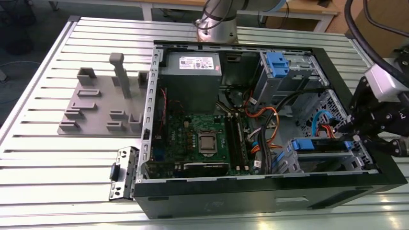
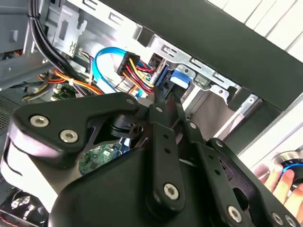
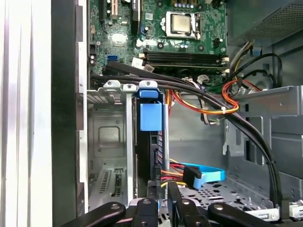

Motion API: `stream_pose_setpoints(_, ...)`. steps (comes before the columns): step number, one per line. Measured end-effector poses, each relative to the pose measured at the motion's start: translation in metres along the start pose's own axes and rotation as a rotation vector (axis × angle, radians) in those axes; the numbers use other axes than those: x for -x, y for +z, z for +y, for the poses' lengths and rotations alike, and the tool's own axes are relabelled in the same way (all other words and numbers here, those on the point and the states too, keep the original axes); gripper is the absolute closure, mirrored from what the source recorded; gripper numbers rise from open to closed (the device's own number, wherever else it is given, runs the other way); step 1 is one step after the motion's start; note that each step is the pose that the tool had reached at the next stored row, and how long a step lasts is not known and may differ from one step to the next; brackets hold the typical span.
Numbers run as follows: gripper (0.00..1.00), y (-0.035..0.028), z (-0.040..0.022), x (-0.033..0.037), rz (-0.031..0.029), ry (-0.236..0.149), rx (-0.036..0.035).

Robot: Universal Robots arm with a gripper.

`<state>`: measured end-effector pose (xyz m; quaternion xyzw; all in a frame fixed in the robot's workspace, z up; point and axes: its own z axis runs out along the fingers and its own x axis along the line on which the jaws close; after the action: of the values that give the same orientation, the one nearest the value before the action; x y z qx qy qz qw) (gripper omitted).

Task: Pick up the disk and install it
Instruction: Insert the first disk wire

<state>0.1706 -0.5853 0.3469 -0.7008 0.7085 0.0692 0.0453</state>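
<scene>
The claw sits at the rear edge of the disk, which stands on edge in the drive cage of the open computer case. In the first wrist view the fingers lie close together on either side of the disk's thin edge, apparently pinched on it, though the actual contact is hard to make out. The disk's long axis runs straight away from the claw into the bay, and its blue bracket tab is at the far end toward the motherboard. It looks largely seated in the slot. In the exterior view the claw is at that view's right side of the case, beside the blue-fronted bay.

Counted: one disk in the claw's bay, one further blue-tabbed bay higher in the case, one power supply, one blue data cable. On the table lie one grey fixture and one loose bracket. A person's fingertips appear at the edge of the second wrist view.
</scene>
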Motion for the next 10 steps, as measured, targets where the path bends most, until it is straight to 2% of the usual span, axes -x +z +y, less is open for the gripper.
stream_pose_setpoints(3, 0.78, 0.0005, -0.0029, 0.004, -0.0011, 0.001, 0.0083)
stream_pose_setpoints(4, 0.85, 0.0006, -0.0041, 0.005, -0.001, 0.002, 0.0111)
stream_pose_setpoints(5, 0.85, 0.0007, -0.0055, 0.0058, -0.001, 0.002, 0.014)
stream_pose_setpoints(6, 0.9, 0.0007, -0.0069, 0.0062, -0.001, 0.003, 0.0168)
stream_pose_setpoints(8, 0.9, 0.0007, -0.0109, 0.0066, -0.001, 0.004, 0.0252)
stream_pose_setpoints(10, 0.9, 0.0006, -0.0141, 0.0069, 0.002, 0.005, 0.0311)
